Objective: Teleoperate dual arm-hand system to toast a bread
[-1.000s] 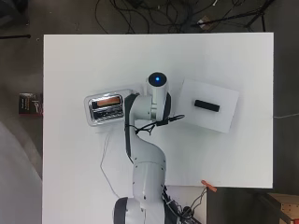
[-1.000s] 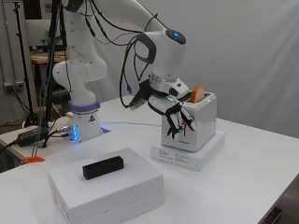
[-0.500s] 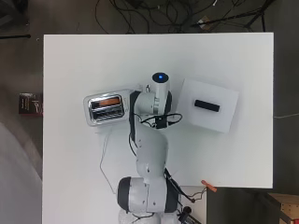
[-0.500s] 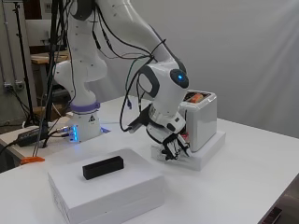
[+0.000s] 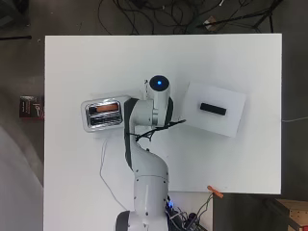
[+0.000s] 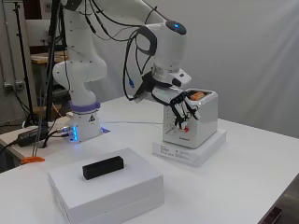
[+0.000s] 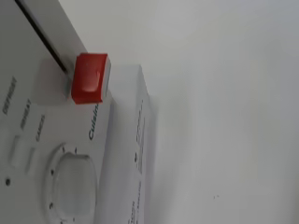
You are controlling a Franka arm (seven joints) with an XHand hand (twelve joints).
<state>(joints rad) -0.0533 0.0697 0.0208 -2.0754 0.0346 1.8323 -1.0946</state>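
White toaster (image 6: 191,119) stands on a flat white box (image 6: 190,148) near the left edge of the table (image 5: 231,62), as I see it from above. A slice of bread (image 5: 104,108) sits down in its slot. The red lever (image 7: 90,78) is on the toaster's front face, at the end of a dark slit, above a round knob (image 7: 71,181).

My hand (image 6: 183,106) hangs right at that front face, with the fingers (image 6: 179,111) curled downward. From the side they seem to hold nothing. I cannot tell if a fingertip is already touching the lever.

I think the step now is moving my hand away, as the lever is already down and the bread is in. To do it well, I should keep my fingertips clear of the red lever. Then I should move back from the front face, slowly, so that it stays down. If I push sideways, the toaster may slide on its box or tip over. The other white box (image 5: 215,115), with the black block (image 5: 212,109) on it, is well apart and not in my way.
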